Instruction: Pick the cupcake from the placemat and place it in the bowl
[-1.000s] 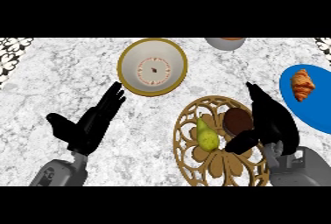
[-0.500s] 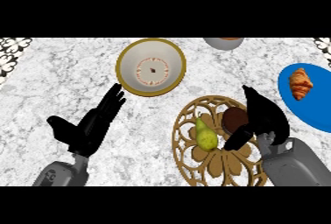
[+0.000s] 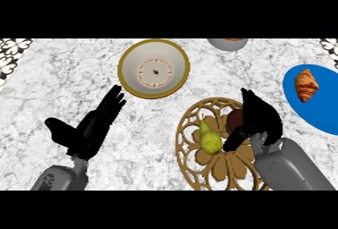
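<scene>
The brown cupcake (image 3: 235,122) sits on the wicker placemat (image 3: 198,172) beside a pear (image 3: 209,139), under the right robot hand (image 3: 259,120), whose fingers curl over it to grasp, the bowl (image 3: 154,68) up-left, left robot hand (image 3: 89,129) resting open.

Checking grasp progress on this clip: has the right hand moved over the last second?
Yes. The right hand has moved left and forward over the wicker placemat, fingers curled at the cupcake.

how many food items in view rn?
3. A pear lies on the wicker placemat, a brown cupcake sits beside it, partly hidden under the right hand, and a croissant is on the blue plate. More may be hidden.
</scene>
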You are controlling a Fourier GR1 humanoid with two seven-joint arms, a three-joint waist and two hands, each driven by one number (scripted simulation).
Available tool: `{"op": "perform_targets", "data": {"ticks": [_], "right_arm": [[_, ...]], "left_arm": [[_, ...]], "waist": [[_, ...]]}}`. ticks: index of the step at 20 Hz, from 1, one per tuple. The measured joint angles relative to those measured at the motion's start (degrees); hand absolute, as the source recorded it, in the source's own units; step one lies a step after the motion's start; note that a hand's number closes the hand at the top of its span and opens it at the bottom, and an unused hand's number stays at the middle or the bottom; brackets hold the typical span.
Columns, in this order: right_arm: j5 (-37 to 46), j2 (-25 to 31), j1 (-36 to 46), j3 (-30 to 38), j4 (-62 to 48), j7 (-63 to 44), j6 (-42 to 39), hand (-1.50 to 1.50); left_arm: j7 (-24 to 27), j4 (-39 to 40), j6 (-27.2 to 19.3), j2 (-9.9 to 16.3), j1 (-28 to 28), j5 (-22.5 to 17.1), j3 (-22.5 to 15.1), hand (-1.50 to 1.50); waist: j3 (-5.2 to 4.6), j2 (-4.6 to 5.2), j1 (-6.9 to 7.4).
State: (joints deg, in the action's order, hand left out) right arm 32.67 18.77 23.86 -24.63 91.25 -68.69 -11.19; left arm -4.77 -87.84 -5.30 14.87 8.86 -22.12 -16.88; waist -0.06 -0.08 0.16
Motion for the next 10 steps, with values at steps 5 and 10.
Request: {"op": "perform_targets", "data": {"ticks": [5, 10], "right_arm": [[3.0, -2.4, -0.2, 0.3, -2.2, 0.6, 0.2, -1.5], [5.5, -3.4, -1.1, 2.0, -3.8, 2.1, 0.3, -1.5]], "left_arm": [[-0.5, 0.3, 0.3, -0.8, 0.6, 0.3, 0.6, 0.0], [-1.0, -0.7, 0.6, -1.3, 0.1, 1.0, 0.9, 0.0]], "waist": [[-0.01, -0.03, -0.1], [-0.03, -0.09, -0.14]]}}
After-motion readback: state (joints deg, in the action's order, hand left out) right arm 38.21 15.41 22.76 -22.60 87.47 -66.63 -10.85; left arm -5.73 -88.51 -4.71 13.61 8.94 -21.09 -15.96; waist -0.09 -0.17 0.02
